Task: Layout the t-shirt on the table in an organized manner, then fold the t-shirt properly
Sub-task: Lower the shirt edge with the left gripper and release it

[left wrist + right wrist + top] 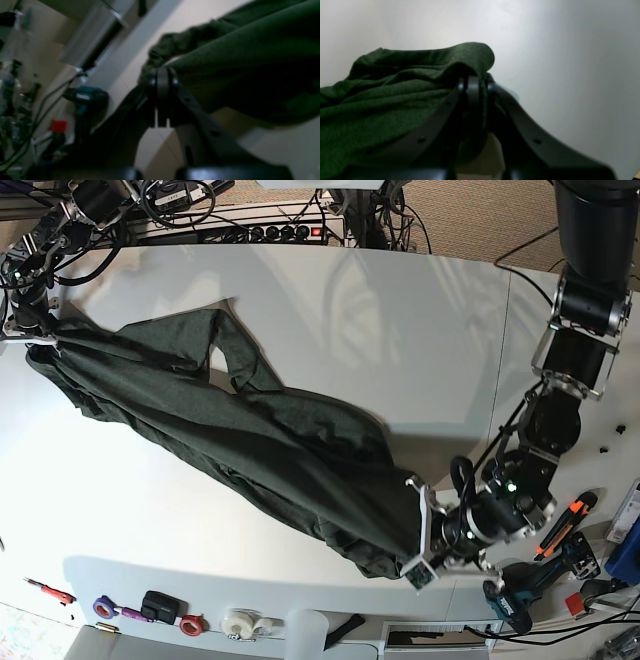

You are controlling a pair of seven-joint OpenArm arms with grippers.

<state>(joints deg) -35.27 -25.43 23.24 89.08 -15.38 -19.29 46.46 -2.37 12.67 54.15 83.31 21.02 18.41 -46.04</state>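
Both arms have the t-shirt (250,440) stretched diagonally across the white table (400,310). Left gripper (162,75) pinched closed on bunched fabric near the front edge, right gripper (475,82) clamped on a fold of cloth at the far corner; middle sags, wrinkled

Dark-green t-shirt (250,450) stretched diagonally, rumpled, over white table (400,330).

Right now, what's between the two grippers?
Only the t-shirt, pulled out long across the table from the right gripper to the left gripper. The base view shows it.
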